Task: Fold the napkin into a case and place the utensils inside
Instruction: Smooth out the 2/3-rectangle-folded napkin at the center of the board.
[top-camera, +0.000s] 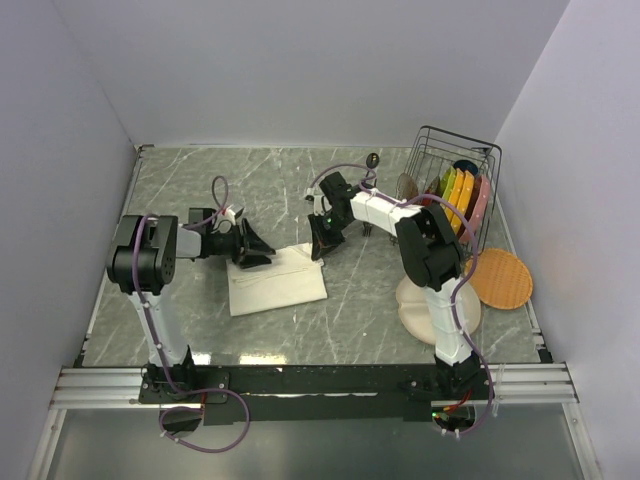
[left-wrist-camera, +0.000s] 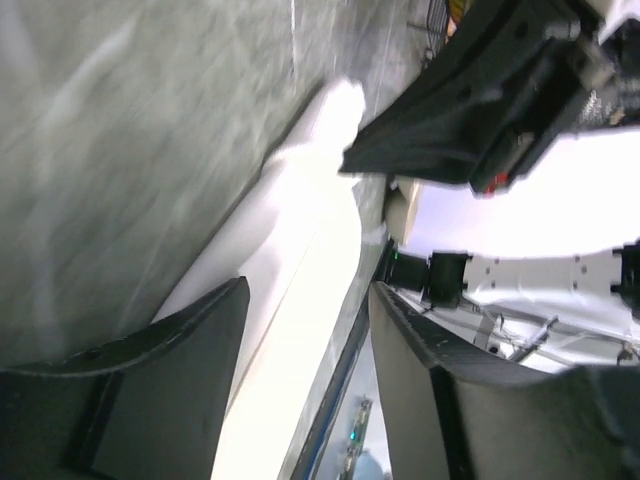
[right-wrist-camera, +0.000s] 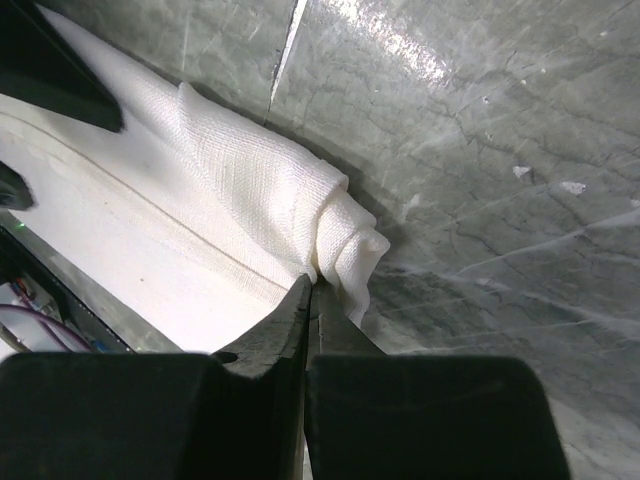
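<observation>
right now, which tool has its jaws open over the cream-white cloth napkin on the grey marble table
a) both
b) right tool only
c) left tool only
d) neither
c: the left wrist view shows the left tool with a clear gap between its black fingers above the cream-white cloth napkin, while the right tool has its fingers pressed together at the napkin's rolled corner.

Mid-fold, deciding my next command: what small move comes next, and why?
Probably lift the left gripper back off the cream-white cloth napkin and keep the right one at its corner: the right jaws look shut on that corner, while the left gripper stands open.
</observation>
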